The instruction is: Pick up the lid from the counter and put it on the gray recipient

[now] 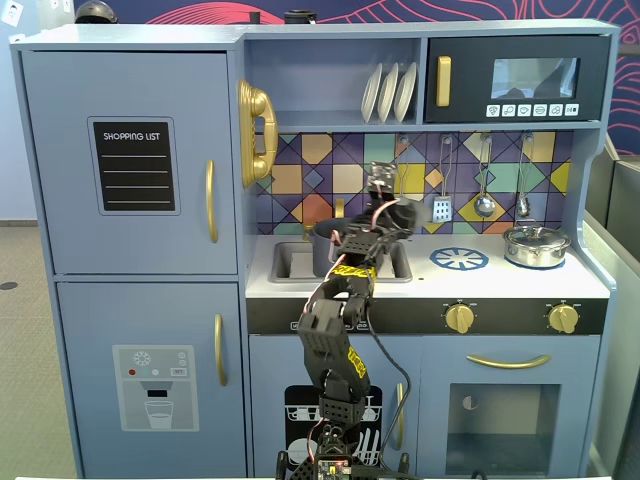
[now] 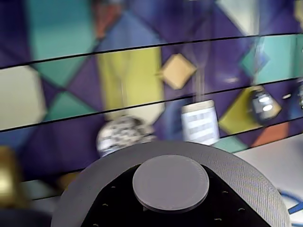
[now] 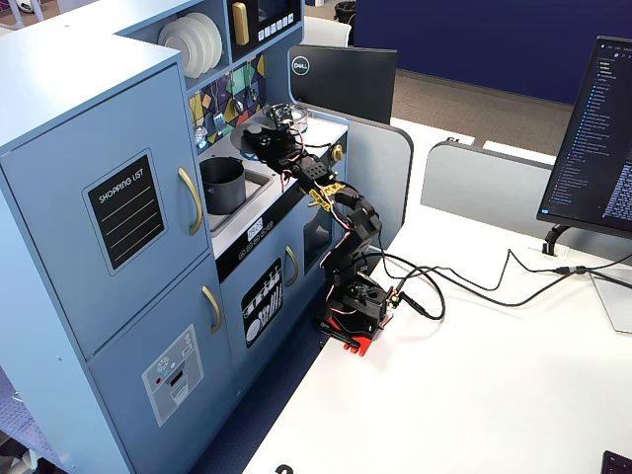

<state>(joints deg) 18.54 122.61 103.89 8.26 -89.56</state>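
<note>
The lid [image 2: 236,175] is a matte dark gray disc whose round knob [image 2: 170,182] fills the bottom of the wrist view. My gripper [image 2: 170,210] is shut on it at the knob, with its black jaw showing under the disc. In both fixed views the lid [image 3: 257,132] hangs in the air above the counter [image 1: 500,282], held by the gripper [image 3: 274,144]. The gray recipient [image 3: 222,185] stands in the sink, left of the lid. In a fixed view the recipient [image 1: 322,243] is partly hidden behind the arm. The lid [image 1: 403,213] is up and to its right.
A shiny silver pot [image 1: 537,245] with its own lid stands at the counter's right end, beside the blue burner print [image 1: 459,259]. Utensils [image 1: 484,205] hang on the coloured tile backsplash just behind the gripper. A gold tap [image 1: 339,210] stands behind the sink [image 1: 288,262].
</note>
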